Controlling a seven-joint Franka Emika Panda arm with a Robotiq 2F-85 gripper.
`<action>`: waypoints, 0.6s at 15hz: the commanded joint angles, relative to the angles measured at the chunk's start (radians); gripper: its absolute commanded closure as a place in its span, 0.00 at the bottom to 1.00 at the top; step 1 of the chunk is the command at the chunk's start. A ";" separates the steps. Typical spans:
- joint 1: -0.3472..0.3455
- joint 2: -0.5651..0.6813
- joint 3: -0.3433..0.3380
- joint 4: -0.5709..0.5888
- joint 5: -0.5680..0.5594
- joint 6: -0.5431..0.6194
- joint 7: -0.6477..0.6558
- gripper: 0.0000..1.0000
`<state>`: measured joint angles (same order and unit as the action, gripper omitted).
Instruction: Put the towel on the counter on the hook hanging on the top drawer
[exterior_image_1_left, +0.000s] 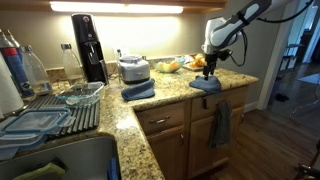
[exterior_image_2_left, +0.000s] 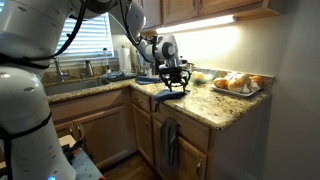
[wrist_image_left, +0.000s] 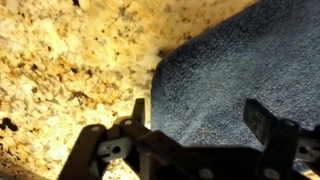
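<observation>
The slate-blue towel (exterior_image_1_left: 205, 86) (exterior_image_2_left: 167, 96) lies on the speckled granite counter (exterior_image_1_left: 170, 97) (wrist_image_left: 70, 70) near its front edge. My gripper (exterior_image_1_left: 210, 68) (exterior_image_2_left: 177, 84) hangs just above it, open. In the wrist view the gripper (wrist_image_left: 197, 108) has one finger at the towel's (wrist_image_left: 230, 60) edge and the other over the cloth, with nothing gripped. Below the counter a grey-green towel (exterior_image_1_left: 220, 122) (exterior_image_2_left: 170, 140) hangs down over the top drawer (exterior_image_1_left: 238, 99). The hook is too small to make out.
A second folded blue towel (exterior_image_1_left: 138, 91) lies further along the counter beside a small appliance (exterior_image_1_left: 133, 68). A plate of food (exterior_image_2_left: 238, 84) and a bowl of fruit (exterior_image_1_left: 172, 66) stand behind the gripper. A dish rack (exterior_image_1_left: 60, 110) and sink sit at the far end.
</observation>
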<state>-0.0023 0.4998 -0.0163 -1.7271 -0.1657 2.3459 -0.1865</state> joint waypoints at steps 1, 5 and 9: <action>-0.010 0.027 -0.003 0.042 -0.017 -0.008 -0.021 0.00; -0.013 0.048 -0.003 0.065 -0.008 -0.005 -0.016 0.00; -0.013 0.062 -0.003 0.075 -0.011 -0.004 -0.019 0.10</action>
<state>-0.0045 0.5504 -0.0214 -1.6683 -0.1696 2.3459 -0.1897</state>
